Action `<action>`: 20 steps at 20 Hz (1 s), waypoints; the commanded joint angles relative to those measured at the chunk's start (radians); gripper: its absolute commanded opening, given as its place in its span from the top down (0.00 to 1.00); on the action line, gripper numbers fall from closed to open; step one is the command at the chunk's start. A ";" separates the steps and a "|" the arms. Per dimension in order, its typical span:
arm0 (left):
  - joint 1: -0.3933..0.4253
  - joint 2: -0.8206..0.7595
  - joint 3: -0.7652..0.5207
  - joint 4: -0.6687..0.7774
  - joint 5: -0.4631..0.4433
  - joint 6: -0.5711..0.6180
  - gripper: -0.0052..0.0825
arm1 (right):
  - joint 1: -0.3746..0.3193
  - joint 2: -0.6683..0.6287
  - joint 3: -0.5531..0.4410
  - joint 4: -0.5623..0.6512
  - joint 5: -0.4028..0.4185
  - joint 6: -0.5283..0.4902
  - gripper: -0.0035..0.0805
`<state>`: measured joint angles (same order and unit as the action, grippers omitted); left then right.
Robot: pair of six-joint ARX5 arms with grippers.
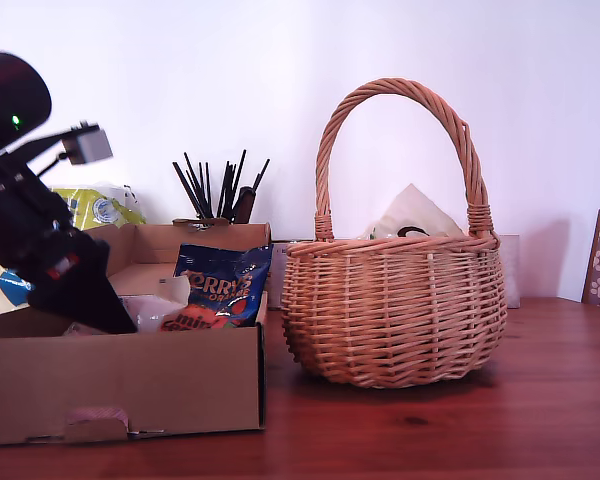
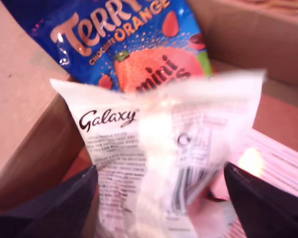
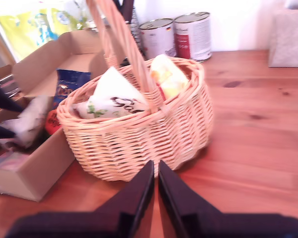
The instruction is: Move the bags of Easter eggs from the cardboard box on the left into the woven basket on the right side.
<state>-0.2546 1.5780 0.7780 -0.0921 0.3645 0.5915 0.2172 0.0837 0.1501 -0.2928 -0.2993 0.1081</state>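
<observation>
Corrugated cardboard box point(image 1: 130, 385) up front: my first gripper point(image 2: 159, 198) pinches a crinkly white Galaxy bag point(image 2: 159, 148) inside, beside the glossy blue Terry's bag point(image 1: 220, 285). Round wicker basket point(image 1: 395, 310) holds two bags; my second gripper point(image 3: 155, 186) pressed together.

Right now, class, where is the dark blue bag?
In the exterior view the dark blue bag stands inside the cardboard box, at its right end, beside the basket.
</observation>
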 commanded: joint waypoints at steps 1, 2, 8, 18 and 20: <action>-0.004 0.035 -0.010 0.037 0.000 0.012 0.07 | 0.019 0.005 0.003 0.003 -0.068 0.024 0.97; -0.005 0.049 -0.010 0.043 0.000 0.012 0.07 | 0.029 0.005 0.003 -0.002 -0.092 0.027 0.97; -0.025 0.084 -0.010 0.029 0.001 0.008 0.30 | 0.051 0.005 0.003 -0.013 -0.094 0.027 0.97; -0.043 -0.031 -0.005 -0.037 -0.015 0.008 0.95 | 0.051 0.005 0.003 -0.013 -0.091 0.027 0.97; -0.043 -0.116 -0.004 -0.061 -0.014 0.008 0.95 | 0.051 0.005 0.003 -0.013 -0.091 0.027 0.97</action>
<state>-0.2943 1.5200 0.7818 -0.1600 0.3458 0.5961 0.2676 0.0837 0.1501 -0.3099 -0.3874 0.1310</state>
